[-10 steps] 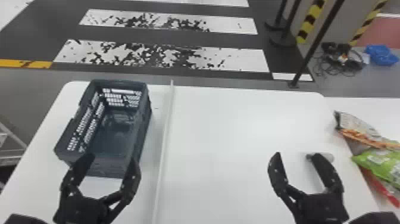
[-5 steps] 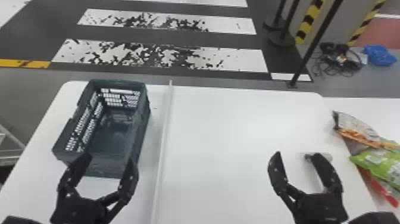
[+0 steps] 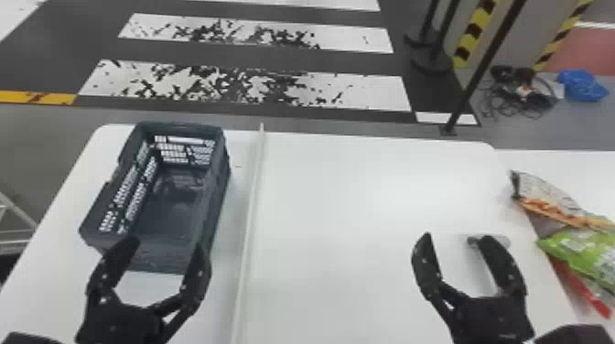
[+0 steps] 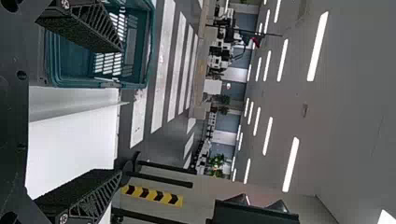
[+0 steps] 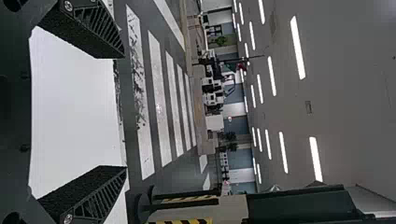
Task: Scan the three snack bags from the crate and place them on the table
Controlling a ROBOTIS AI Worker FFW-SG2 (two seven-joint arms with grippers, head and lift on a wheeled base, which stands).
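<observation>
Barely anything has moved except the head view, whose whole scene slides very slightly left; I make out no shift of the bags against the worktop.

I have the left tool point(image 3: 168, 242) at lower left, before the near end of the dark crate point(image 3: 201, 260), fingers apart and holding nothing. The right tool point(image 3: 458, 236) hangs at lower right, its fingers also spread and unloaded. One finger partly hides a small grey object point(image 3: 505, 239) on the white worktop point(image 3: 347, 206).

At the right edge, on the adjoining surface point(image 3: 563, 164), lie an orange-and-white snack bag point(image 3: 549, 196), a green snack bag point(image 3: 588, 256) and a red packet point(image 3: 595, 304), overlapping and cut off by the frame. With them out of the crate, I judge the job about done, though I can't confirm the scans.

If I need to regrip one, I expect it light, soft and puffy, with slick film and crushable contents. I'd pinch a flat end seam, or close gently across the body, since a hard squeeze could burst it and a loose one let it slide.
</observation>
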